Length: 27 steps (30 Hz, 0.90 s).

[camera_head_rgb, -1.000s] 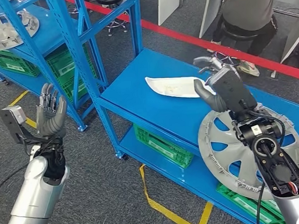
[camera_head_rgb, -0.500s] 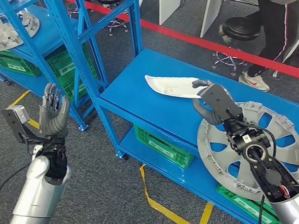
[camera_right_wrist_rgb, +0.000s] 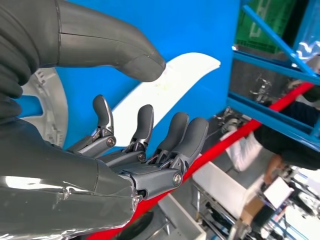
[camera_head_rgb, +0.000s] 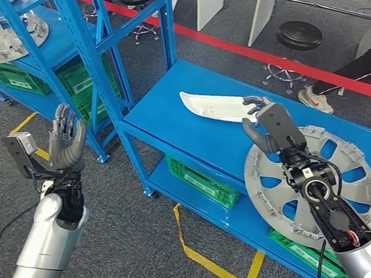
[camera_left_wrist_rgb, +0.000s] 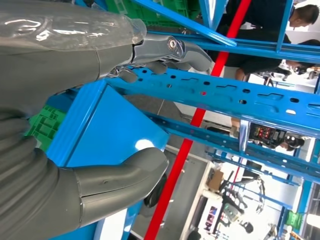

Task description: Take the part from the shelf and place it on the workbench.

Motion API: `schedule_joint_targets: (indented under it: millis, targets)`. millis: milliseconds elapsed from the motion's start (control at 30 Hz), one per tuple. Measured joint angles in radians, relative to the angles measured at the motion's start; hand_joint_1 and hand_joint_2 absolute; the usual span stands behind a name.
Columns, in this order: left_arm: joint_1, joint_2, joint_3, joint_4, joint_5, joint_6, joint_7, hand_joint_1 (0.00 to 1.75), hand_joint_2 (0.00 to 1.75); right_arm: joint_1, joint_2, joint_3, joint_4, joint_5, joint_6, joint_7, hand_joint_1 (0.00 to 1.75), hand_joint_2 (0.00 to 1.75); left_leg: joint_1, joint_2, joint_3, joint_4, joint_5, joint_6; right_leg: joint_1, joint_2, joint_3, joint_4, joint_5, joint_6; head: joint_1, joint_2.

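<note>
Silver part: a spoked wheel cover (camera_head_rgb: 348, 186) is seen lying flat on the blue worktop (camera_head_rgb: 192, 129), partly overhanging its near edge.
Right hand: the right hand (camera_head_rgb: 268, 126) is held above the cover's rim, fingers (camera_right_wrist_rgb: 143, 125) released, nothing grasped.
Left hand: the left hand (camera_head_rgb: 66, 139) is raised, released.
White piece: a white curved panel (camera_head_rgb: 210, 106) lies just beside the right hand.
Risk: the overhanging cover could be tipped off if its rim is snagged.

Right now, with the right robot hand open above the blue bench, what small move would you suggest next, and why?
Probably draw the right robot hand back and up, away from the bench. The hubcap already lies flat on the bench beside the white part, and the hand's fingers are spread and hold nothing, so the placing looks done. The left robot hand is raised and open.
</note>
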Motion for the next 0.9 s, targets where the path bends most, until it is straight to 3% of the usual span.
schedule_joint_targets:
  millis: [900]
  targets:
    - [-0.004, -0.001, 0.000, 0.020, 0.001, -0.031, -0.016, 0.00, 1.75, 0.014, 0.000, -0.036, -0.128, -0.022, -0.036, -0.011, 1.75, 1.75, 0.000, 0.000, 0.001, 0.000, 0.000, 0.000, 0.000, 0.000, 0.001, 0.000, 0.000, 0.000, 0.000, 0.000]
